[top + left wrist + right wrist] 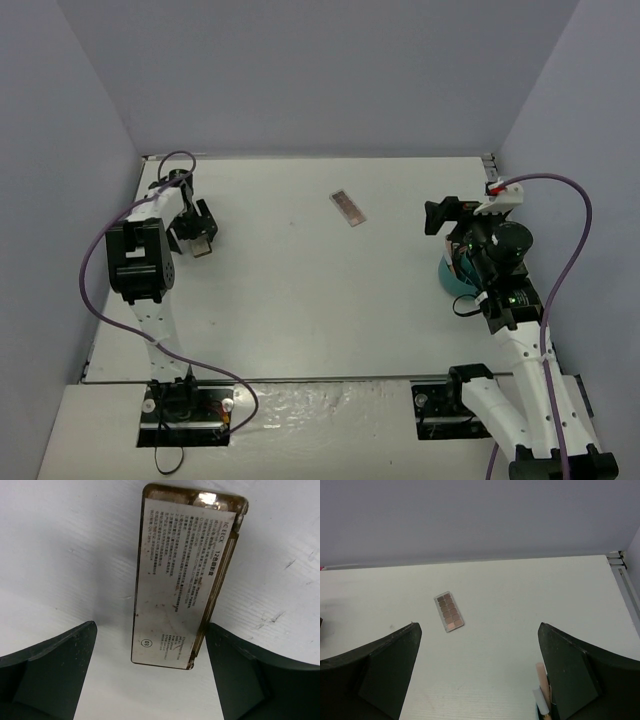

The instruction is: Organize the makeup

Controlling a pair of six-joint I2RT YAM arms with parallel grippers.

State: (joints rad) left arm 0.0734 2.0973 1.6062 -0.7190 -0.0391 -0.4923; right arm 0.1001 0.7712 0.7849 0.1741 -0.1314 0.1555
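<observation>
A flat makeup palette [180, 575] lies label side up on the white table, its near end between my left gripper's [150, 626] open jaws. The right finger [250, 675] sits against the palette's edge, while the left finger [55, 670] stands apart from it. From above, this gripper [200, 238] is low at the table's far left over that palette [204, 249]. A second palette [348, 208] [449, 611], with its brown-pink pans showing, lies alone at the far centre. My right gripper [437, 216] [478, 625] hovers open and empty above the right side. Pink and white stick tips [540, 680] poke up beside its right finger.
A round teal tub [452, 277] sits mostly hidden under the right arm. Grey walls close off the back and both sides of the table [300, 300]. Purple cables loop off both arms.
</observation>
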